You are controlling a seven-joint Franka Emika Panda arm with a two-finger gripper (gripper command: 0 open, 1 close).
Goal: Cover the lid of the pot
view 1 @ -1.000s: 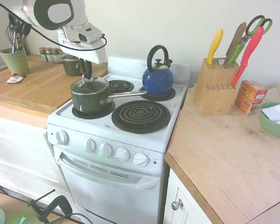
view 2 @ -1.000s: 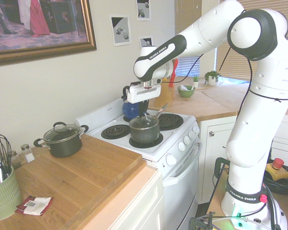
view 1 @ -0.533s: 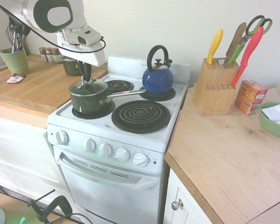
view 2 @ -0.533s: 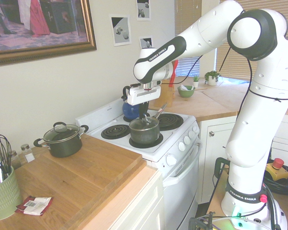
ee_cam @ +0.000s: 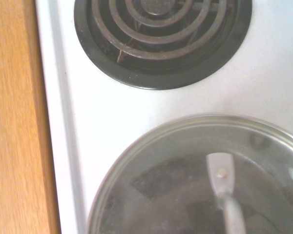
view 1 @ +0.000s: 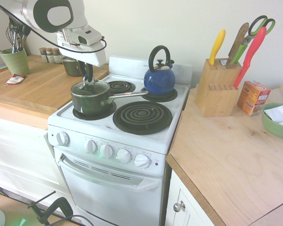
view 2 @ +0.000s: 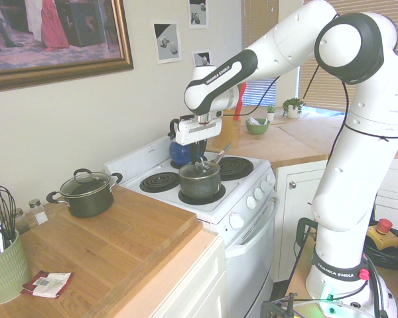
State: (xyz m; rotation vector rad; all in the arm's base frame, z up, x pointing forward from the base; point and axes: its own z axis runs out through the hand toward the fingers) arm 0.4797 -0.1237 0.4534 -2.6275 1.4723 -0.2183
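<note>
My gripper (view 1: 86, 81) points almost straight down over the front left burner of the white stove (view 1: 177, 123). My fingers straddle the small knob at the centre of the lid (view 1: 90, 87). Whether they are pressed on the knob or stand slightly clear of it cannot be told from either exterior view.

Going left to right in the first exterior view:

- Green utensil cup (view 1: 14, 61): well to the left of my gripper, on the wooden counter (view 1: 37, 89).
- Small dark lidded pot (view 1: 71, 66): just behind my gripper, on the same counter.
- Lid: directly beneath my gripper, seated level on the rim of the pot (view 1: 88, 100). The wrist view shows the lid (ee_cam: 195, 180) from close by, its metal rim and the strap of the knob in view.
- Pot: directly below the lid, on the front left burner. Its long silver handle (view 1: 127, 96) runs to the right of my gripper.
- Blue kettle (view 1: 159, 79): to the right of and behind my gripper, on the back right burner.
- Knife block (view 1: 217, 87): far to the right, on the other counter.
</note>
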